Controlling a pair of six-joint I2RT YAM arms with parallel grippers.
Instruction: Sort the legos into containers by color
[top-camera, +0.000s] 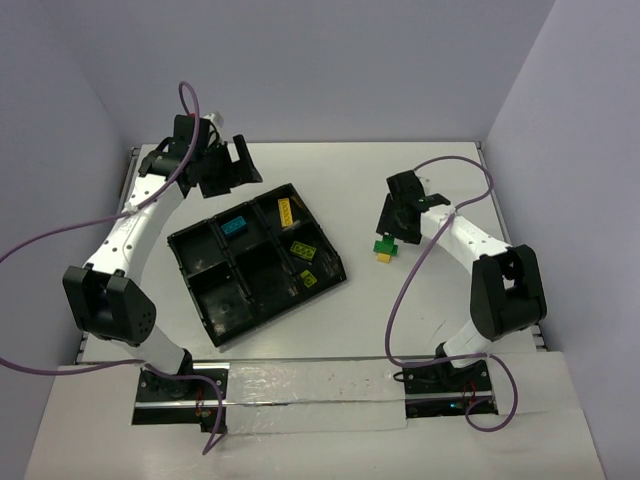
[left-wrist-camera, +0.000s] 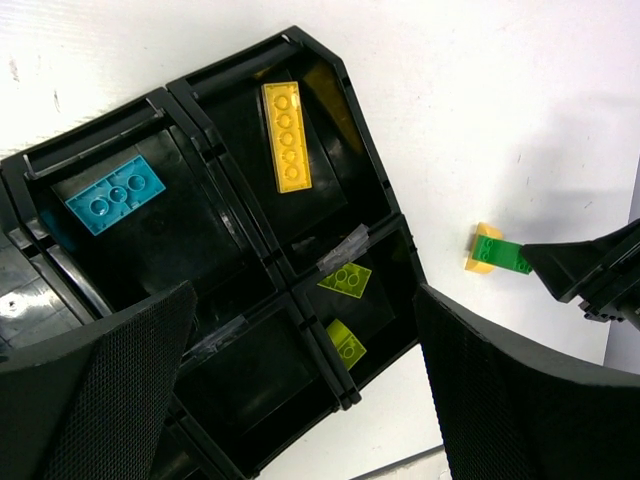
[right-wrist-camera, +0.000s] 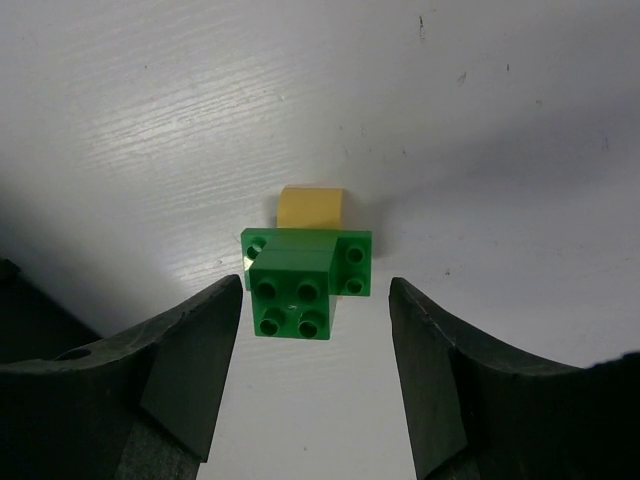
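Leftmost, shows the left gripper (top-camera: 233, 175) at upper left of the top view, jaws spread wide, nothing between them, over the far edge of the tray (top-camera: 262, 280). Puts the tray at centre-left, askew on the table (top-camera: 330, 330). Holds a blue lego (top-camera: 236, 226) in the upper middle cell, a long yellow lego (top-camera: 287, 211) in the cell to its right, and two lime legos (top-camera: 302, 249) lower right of that, by the tray's right corner. Further right, sets a green lego (right-wrist-camera: 305, 285) atop a small yellow lego (right-wrist-camera: 312, 208) on the table, apart from the tray. Places the right gripper (right-wrist-camera: 315, 295) around that stack in the wrist view: jaws closing, one finger on each side of the green lego, bare table showing in both gaps, gripping nothing.
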